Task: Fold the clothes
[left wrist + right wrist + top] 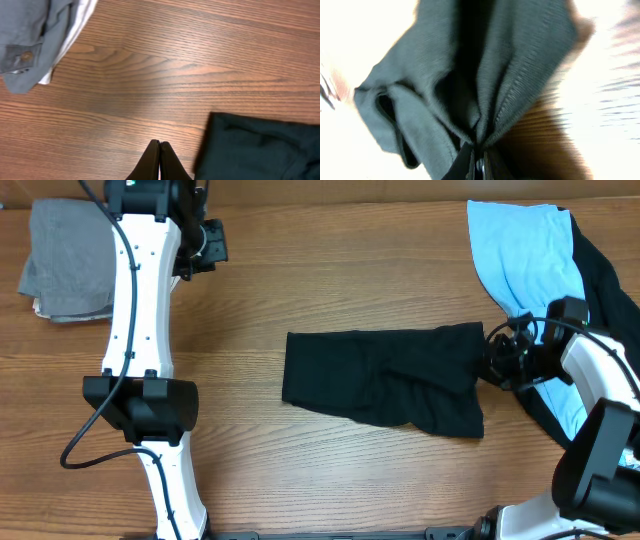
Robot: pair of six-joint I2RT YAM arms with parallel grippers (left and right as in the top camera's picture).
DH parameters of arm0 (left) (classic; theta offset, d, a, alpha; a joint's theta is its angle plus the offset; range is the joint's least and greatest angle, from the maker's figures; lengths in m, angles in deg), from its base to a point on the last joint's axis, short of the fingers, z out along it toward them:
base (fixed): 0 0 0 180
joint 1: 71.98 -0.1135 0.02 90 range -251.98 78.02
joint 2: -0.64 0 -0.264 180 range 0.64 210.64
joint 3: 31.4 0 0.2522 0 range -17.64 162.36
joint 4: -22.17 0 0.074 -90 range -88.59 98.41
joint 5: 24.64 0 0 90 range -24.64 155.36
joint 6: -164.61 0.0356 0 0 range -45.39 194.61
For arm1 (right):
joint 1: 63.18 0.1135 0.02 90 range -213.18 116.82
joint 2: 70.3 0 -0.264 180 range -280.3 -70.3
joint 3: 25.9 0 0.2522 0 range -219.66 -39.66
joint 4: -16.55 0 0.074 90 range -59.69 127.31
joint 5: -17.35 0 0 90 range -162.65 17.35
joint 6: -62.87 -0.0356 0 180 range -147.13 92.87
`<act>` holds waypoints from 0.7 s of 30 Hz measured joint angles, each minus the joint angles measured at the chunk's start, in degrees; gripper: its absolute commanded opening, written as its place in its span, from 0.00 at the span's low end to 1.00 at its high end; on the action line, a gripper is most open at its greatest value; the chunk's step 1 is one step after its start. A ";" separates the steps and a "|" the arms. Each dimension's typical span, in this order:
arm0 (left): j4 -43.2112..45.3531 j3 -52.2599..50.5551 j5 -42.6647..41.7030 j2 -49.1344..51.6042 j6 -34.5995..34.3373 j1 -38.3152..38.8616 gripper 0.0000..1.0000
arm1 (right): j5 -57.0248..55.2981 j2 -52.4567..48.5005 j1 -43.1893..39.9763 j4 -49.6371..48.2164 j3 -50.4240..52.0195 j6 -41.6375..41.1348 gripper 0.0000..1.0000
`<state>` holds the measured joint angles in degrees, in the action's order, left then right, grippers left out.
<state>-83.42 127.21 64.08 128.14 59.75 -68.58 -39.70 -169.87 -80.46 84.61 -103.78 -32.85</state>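
One grey garment (65, 265) lies far left on the tabletop (330, 270); nearby the left pincer (159, 148) hovers, clenched on nothing. Mid-tabletop lies the black garment (385, 380), its right edge pinched in the right pincer (479, 161); light blue cloth (520, 250) sits beyond.

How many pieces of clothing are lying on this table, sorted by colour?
Black: 2, the folded black garment mid-table and the black garment at the right edge
Light blue: 1, the light blue garment
Grey: 1, the grey garment
White: 1, the white fabric peeking from under the grey, possibly a separate piece
Total: 5
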 measured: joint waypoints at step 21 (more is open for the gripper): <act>3.65 0.00 1.55 0.00 0.48 -0.68 0.12 | -16.02 3.39 56.17 -25.07 -6.86 -23.10 0.62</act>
<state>-79.77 127.21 65.63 128.14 60.23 -69.26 -55.72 -166.48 -24.29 59.54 -110.64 -55.95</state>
